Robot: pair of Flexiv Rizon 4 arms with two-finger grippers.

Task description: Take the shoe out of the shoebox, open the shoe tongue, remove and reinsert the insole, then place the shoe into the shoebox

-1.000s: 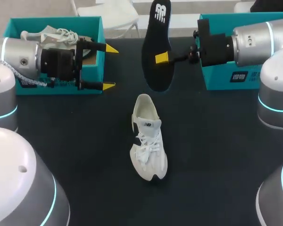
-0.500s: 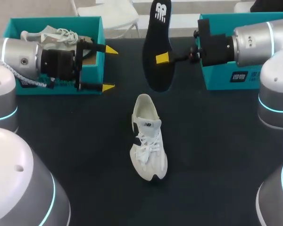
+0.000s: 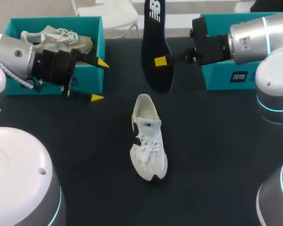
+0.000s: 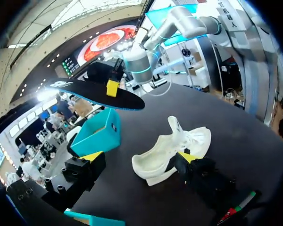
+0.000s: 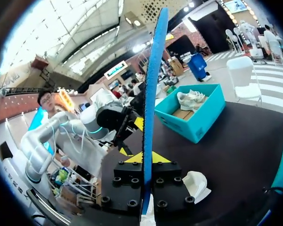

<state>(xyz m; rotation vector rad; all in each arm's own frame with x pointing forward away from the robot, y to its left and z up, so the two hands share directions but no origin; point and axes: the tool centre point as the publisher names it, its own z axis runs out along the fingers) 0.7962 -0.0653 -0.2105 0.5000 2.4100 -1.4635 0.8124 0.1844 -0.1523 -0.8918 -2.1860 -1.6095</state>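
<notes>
- Head view: the right hand point(image 3: 162, 61) is clamped on the black insole point(image 3: 153, 33), holding it upright above the table point(image 3: 217, 155), beyond the shoe's heel.
- The white shoe point(image 3: 148, 141) lies mid-table, touching neither hand.
- The left hand point(image 3: 99, 80) hovers with its fingers wide apart and nothing in them, just in front of the teal shoebox point(image 3: 100, 35), which holds a second shoe point(image 3: 56, 36).
- A second teal box point(image 3: 226, 77) stands at the right.
- Left wrist view: the shoe point(image 4: 165, 153) lies ahead of the spread fingers, with the insole point(image 4: 99, 92) in the air beyond it.
- Right wrist view: the insole point(image 5: 150, 94) stands edge-on, gripped from both sides. The shoebox point(image 5: 193, 115) lies ahead.
</notes>
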